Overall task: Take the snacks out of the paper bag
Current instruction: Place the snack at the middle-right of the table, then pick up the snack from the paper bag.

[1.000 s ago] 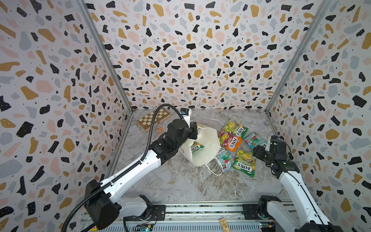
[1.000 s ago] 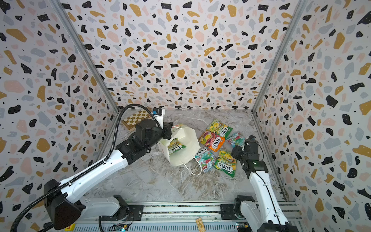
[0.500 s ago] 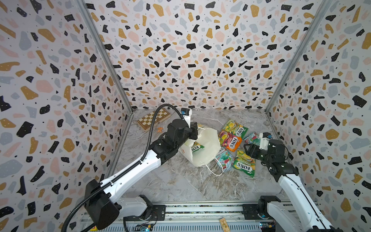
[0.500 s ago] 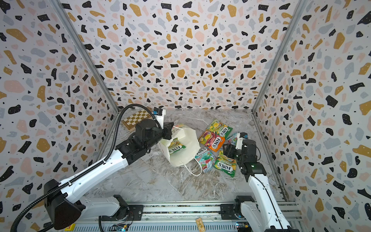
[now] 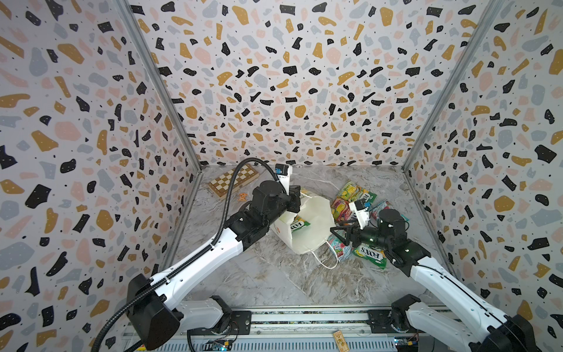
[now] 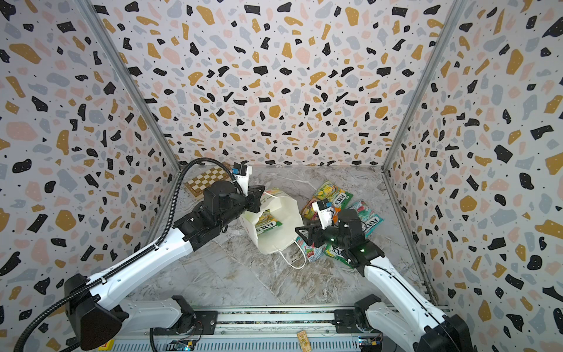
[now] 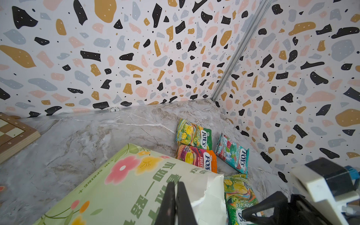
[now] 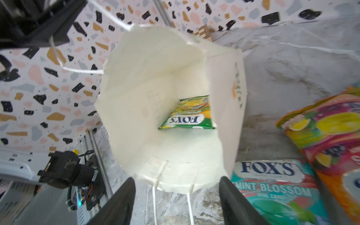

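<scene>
Since a second ago I have swung the right tool [image 5: 338,232] away from the right edge of the surface [image 5: 274,274] and over to the paper bag [image 5: 315,227]. It now faces the opening, jaws spread wide and empty, just short of the rim. The left tool [image 5: 294,199] has not shifted and is pinched tight on the bag's cord handle. The bag sits tipped over mid-surface, white inside, pale green with flowers outside. One green-yellow FOX'S packet [image 8: 188,115] lies deep inside it. The other snacks [image 5: 353,195] lie loose between the bag and the right edge, with a teal packet [image 8: 272,181] just beside the bag's mouth
</scene>
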You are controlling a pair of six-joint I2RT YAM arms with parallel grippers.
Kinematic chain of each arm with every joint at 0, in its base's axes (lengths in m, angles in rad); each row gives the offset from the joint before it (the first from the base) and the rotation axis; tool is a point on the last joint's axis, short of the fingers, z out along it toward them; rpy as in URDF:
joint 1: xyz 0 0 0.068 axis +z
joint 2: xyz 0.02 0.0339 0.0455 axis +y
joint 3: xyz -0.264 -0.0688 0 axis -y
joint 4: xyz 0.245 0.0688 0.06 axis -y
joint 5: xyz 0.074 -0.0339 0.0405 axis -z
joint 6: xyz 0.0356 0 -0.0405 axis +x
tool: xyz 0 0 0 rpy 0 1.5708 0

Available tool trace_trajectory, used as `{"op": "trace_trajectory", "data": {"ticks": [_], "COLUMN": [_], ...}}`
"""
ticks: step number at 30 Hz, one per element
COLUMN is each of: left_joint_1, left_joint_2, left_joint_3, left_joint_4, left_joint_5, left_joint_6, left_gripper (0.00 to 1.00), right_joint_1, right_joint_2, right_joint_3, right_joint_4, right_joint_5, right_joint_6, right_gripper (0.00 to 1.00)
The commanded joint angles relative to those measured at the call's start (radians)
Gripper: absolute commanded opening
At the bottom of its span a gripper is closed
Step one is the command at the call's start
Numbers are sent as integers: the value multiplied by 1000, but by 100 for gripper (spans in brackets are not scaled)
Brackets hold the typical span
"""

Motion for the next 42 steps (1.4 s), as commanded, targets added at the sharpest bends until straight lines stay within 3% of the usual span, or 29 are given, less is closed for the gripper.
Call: {"op": "trace_trajectory", "data": {"ticks": [1,9,25,32,42], "left_joint_1": [-1,-1,-1,-1,-1], "left_joint_2": [-32,-33,-53,-64,-76], "left_joint_3": [-16,-19,-34,-58,-87], "left_joint_4": [69,72,74,94,130], "left_joint_5": [13,12,2,-6,-9], "left_joint_6": [12,6,5,-9,-41], "left_gripper": [0,0,0,0,0], "right_joint_1": [88,253,302,303,303], "right_joint_2": [50,192,500,618,691], "right_joint_3": [56,102,250,354,400], "right_joint_4": [19,29,23,-60,-26], "right_joint_5": [28,136,260,356,394], "right_joint_6": [-49,-68,40,189,427], "right_gripper": [70,69,67,67,70]}}
